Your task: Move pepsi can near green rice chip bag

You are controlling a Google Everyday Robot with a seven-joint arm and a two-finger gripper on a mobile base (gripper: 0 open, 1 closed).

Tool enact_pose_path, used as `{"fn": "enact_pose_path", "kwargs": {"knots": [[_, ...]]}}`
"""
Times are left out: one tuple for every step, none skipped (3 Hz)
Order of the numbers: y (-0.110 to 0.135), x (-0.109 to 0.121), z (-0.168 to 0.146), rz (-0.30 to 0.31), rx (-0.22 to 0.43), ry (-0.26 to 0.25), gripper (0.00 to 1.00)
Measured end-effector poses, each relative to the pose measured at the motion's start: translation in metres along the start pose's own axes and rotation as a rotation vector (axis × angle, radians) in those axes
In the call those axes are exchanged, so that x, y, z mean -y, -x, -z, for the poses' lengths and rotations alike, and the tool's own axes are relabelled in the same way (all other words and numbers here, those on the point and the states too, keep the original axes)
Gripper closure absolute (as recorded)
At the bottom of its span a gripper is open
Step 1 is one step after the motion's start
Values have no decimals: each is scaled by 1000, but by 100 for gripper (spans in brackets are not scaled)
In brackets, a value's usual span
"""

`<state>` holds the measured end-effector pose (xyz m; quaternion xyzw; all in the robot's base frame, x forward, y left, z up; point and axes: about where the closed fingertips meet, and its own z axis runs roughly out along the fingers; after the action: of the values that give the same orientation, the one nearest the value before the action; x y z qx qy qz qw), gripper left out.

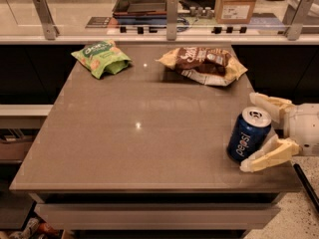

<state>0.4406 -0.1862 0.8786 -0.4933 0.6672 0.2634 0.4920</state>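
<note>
The pepsi can (248, 134) is dark blue with white lettering and a silver top. It stands upright near the table's right front edge. My gripper (255, 133) reaches in from the right, open, with one pale finger behind the can and one in front of it. The fingers sit beside the can and are not closed on it. The green rice chip bag (101, 58) lies flat at the table's far left corner, far from the can.
A larger brown and yellow chip bag (203, 64) lies at the far middle-right of the grey table (139, 143). Behind the table runs a counter with metal posts (172, 16), a cardboard box (237, 3) and a dark tray (142, 3).
</note>
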Motion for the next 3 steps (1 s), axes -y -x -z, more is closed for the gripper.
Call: {"fn": "enact_pose_path", "kwargs": {"knots": [[-2, 0, -1, -1, 5, 0, 0], [-1, 0, -2, 2, 5, 3, 18], [1, -1, -3, 5, 5, 6, 40]]}}
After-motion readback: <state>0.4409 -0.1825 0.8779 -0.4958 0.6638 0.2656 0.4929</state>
